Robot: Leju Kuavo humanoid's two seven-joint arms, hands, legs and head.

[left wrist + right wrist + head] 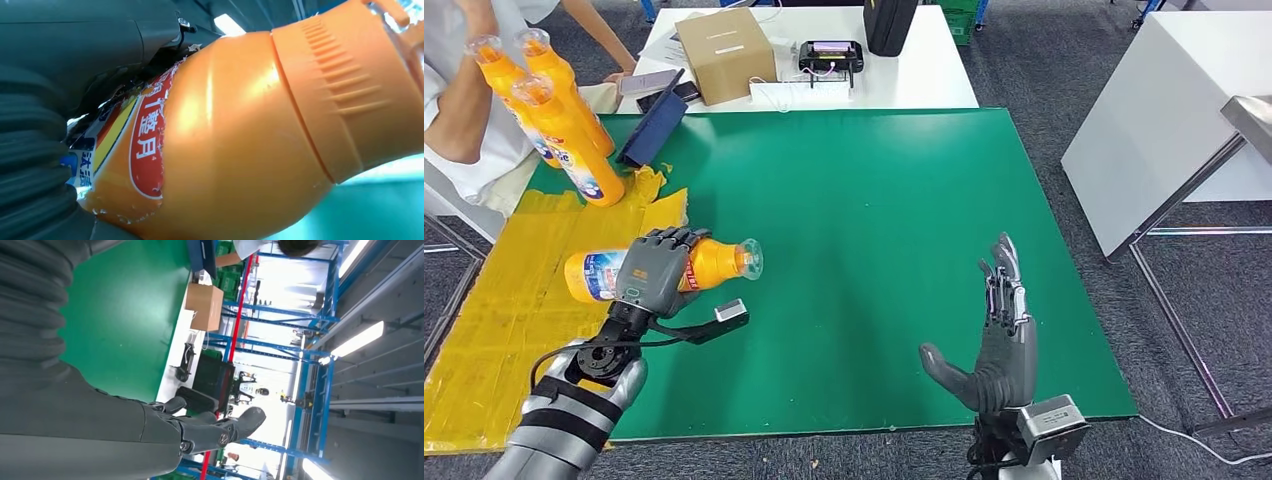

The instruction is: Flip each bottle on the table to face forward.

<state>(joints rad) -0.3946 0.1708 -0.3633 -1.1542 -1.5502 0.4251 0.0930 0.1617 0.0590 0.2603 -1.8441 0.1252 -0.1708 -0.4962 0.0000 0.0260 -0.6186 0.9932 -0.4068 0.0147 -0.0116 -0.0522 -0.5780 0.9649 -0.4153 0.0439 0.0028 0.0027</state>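
Observation:
An orange bottle [719, 262] is held on its side above the left of the green table [874, 210], its clear cap pointing right. My left hand [656, 270] grips it around the middle, fingers wrapped over the label. In the left wrist view the bottle [235, 135] sits right against the palm, its red and blue label partly torn. My right hand [999, 340] is held upright over the table's front right part, fingers straight and apart, holding nothing; the right wrist view shows its fingers [220, 432] extended. A person at the far left is beside three more orange bottles [559, 115] standing on the table.
Yellow sheets [504, 300] cover the table's left edge. Behind it a white table [924, 75] carries a cardboard box [724, 52], a small black device [831, 57] and a dark folder [656, 128]. Another white table [1164, 110] stands to the right.

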